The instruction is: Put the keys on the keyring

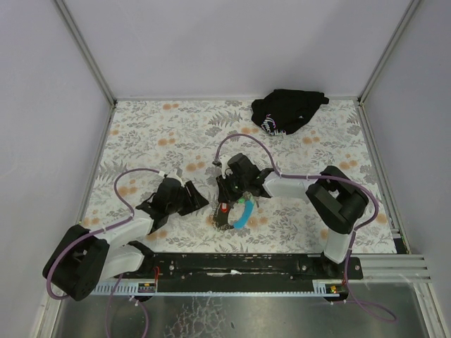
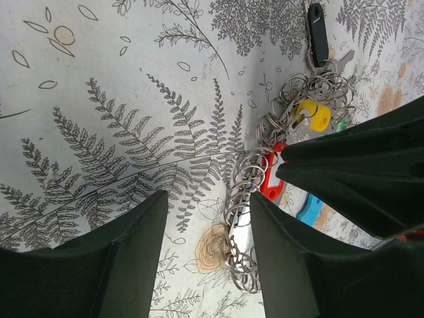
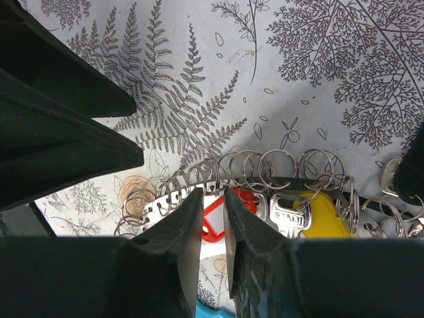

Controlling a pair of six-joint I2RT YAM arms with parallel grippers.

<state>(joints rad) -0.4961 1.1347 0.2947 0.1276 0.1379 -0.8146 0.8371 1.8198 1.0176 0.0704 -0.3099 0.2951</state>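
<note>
A bunch of metal rings and keys lies on the floral table between my grippers. In the left wrist view a chain of silvery rings, the keyring, runs past a red tag, a yellow tag, a green tag, a blue piece and a black fob. My right gripper stands with its jaws nearly shut, the tips still apart over the red tag, beside a silver key. My left gripper is open and empty, just left of the chain.
A black cloth bundle lies at the back right of the table. Grey walls and metal posts enclose the table. The two grippers are close together near the front middle, beside a light-blue strap.
</note>
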